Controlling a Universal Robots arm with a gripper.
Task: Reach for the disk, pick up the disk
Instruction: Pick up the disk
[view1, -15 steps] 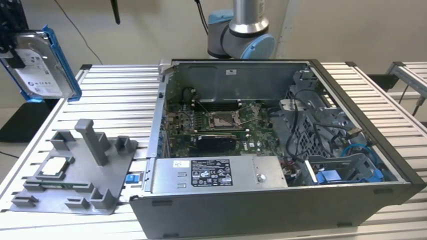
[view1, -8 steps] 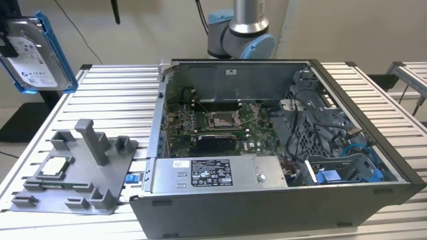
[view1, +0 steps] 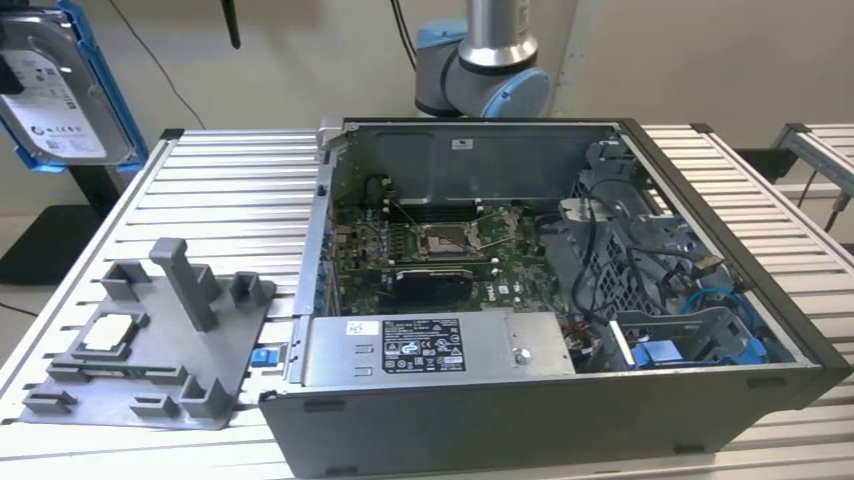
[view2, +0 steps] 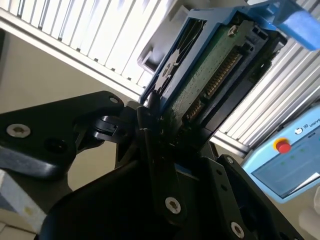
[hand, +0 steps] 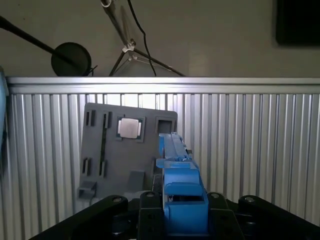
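The disk (view1: 60, 95) hangs high in the air at the exterior view's upper left, well above the slatted table, with its white label facing the camera and blue rails along its edges. In the second wrist view my gripper (view2: 165, 125) is shut on the disk (view2: 210, 75); the black fingers (view2: 150, 145) clamp its lower end, and its green circuit board and connector row show. The first wrist view looks down along the disk's blue rail (hand: 177, 170), which stands between the gripper's (hand: 182, 210) two black jaws.
An open computer case (view1: 747, 330) fills the table's middle and the exterior view's right. A grey fixture tray (view1: 147, 380) holding a small silvery chip (view1: 107, 335) lies at the left, beside the disk in the first wrist view. The arm's base (view1: 481, 70) stands behind the case.
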